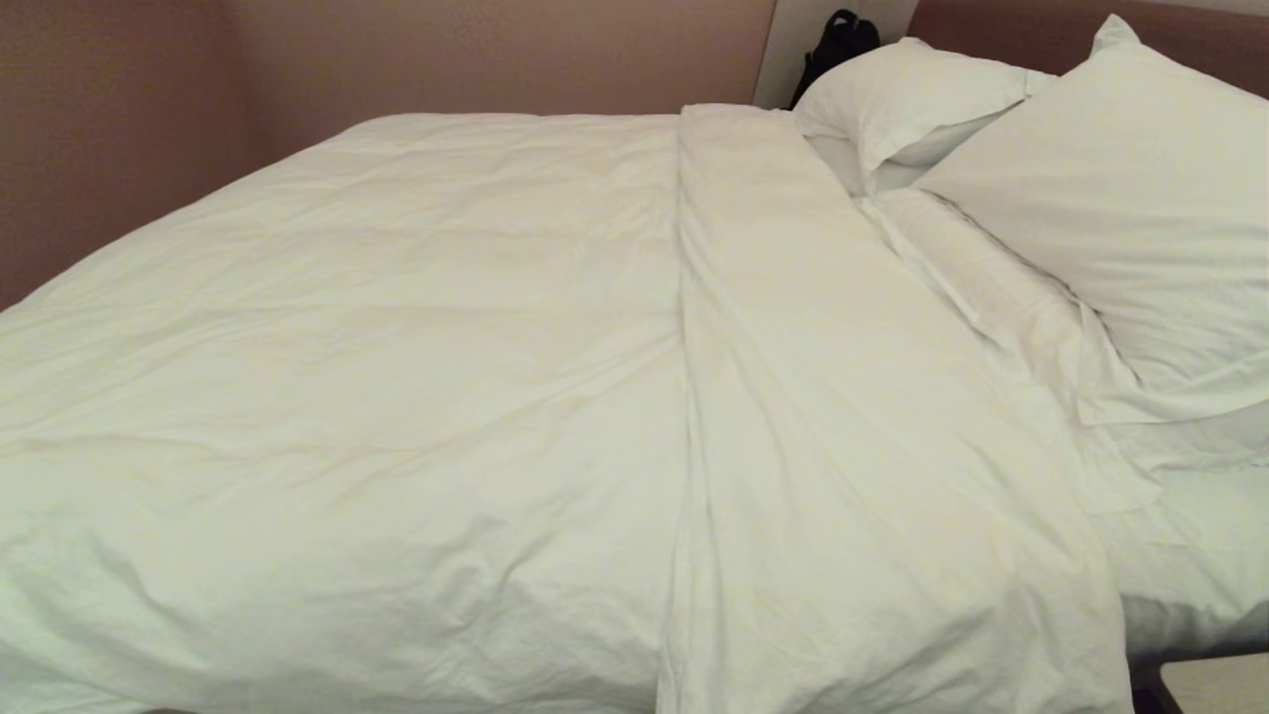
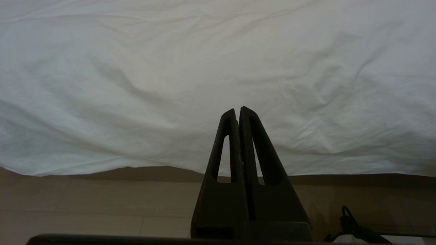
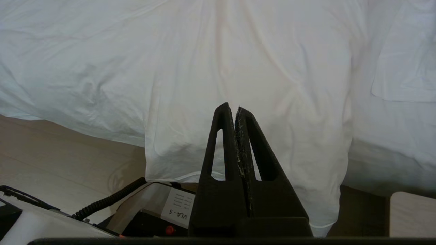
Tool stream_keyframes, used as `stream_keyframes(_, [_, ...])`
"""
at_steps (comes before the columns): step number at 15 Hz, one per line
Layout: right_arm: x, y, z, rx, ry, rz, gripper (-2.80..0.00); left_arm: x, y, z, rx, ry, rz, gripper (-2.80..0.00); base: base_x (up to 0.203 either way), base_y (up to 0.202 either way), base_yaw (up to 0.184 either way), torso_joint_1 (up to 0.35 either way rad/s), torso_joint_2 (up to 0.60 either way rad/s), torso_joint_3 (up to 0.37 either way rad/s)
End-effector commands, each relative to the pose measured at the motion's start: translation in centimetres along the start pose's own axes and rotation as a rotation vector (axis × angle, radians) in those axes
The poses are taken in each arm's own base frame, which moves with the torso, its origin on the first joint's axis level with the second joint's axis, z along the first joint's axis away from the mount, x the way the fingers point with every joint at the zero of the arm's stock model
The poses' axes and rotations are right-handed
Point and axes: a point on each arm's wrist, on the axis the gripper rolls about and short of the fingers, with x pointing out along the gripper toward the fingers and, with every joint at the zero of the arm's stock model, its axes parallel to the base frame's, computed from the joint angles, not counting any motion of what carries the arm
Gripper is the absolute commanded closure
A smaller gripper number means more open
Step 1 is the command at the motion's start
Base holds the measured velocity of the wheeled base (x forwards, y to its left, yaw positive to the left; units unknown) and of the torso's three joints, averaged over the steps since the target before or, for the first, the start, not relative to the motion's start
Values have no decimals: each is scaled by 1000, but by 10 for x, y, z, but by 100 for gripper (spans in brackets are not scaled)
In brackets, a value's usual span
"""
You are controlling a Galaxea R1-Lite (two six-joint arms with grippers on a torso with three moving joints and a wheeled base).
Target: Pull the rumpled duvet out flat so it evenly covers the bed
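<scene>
Below the bed edge, right gripper [image 3: 236,108] hangs with both black fingers pressed together, nothing between them, tips aimed at the overhanging fabric but apart from it. Left gripper [image 2: 237,111] likewise sits low at the bedside, fingers closed tip to tip and empty, pointing at the draped side of the duvet [image 1: 337,377] above the pale tiled floor [image 2: 85,207]. Neither arm shows in the head view.

Outward from the right gripper: a folded-back band [image 1: 843,416] of the duvet (smoother, flatter cloth) drops over the near side of the bed [image 1: 1200,615] and hangs lower than the rest of the hem. In the head view that band runs as a long strip from the near edge straight to the far edge, long axis across the bed. The duvet's puffy main part lies to the left of it, creased softly, reaching the far wall side and spilling over the near edge.

Right of the band: a strip of sheet [image 1: 1190,555], then two white pillows [image 1: 1140,208] at the brownish headboard [image 1: 1001,25], one beyond the other. A black bag [image 1: 838,45] shows behind the far pillow. Part of the robot base with a coiled cable [image 3: 109,200] is visible under the right wrist.
</scene>
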Motion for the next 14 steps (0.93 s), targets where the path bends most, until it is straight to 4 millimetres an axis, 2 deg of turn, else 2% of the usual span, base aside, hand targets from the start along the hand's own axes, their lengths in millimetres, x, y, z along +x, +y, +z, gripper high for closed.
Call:
stream_keyframes(1, [-9, 5, -8, -20, -29, 6, 0, 0, 0, 0, 0, 0, 0, 0, 0, 0, 0, 0, 0, 0])
stream_keyframes(7, [-38, 21, -22, -104, -152, 39, 0, 0, 0, 0, 0, 0, 0, 0, 0, 0, 0, 0, 0, 0])
stream_keyframes(14, [-56, 29, -29, -155, -240, 55, 0, 0, 0, 0, 0, 0, 0, 0, 0, 0, 0, 0, 0, 0])
